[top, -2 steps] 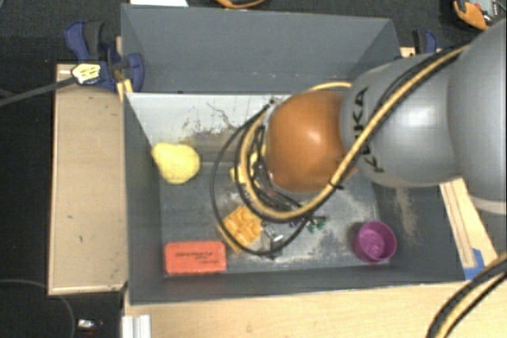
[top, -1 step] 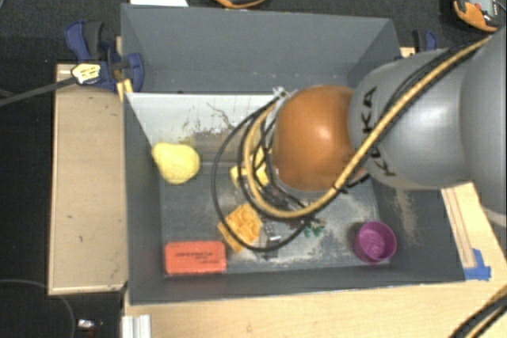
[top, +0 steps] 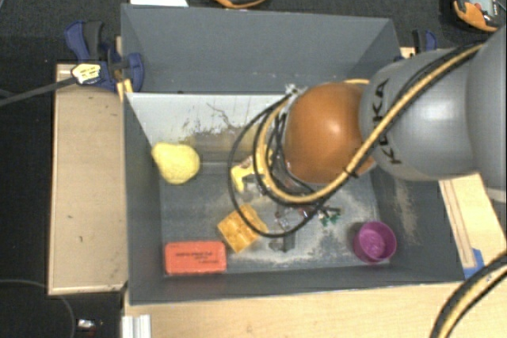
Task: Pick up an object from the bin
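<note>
My gripper (top: 283, 238) pokes out below the arm's orange cover, low over the bin floor at front centre. Just to its left lies a flat tan-yellow piece with a waffle pattern (top: 238, 229), close to the gripper; whether they touch is hidden. A small yellow and white thing (top: 241, 173) lies further back at the cover's left edge, partly hidden by cables. Small green bits (top: 328, 215) show to the right of the gripper.
A pale yellow lump (top: 176, 162) lies at the left of the bin. A red rectangular block (top: 196, 257) sits in the front left corner and a purple cup (top: 374, 241) at the front right. The arm and its cover hide the bin's middle and right.
</note>
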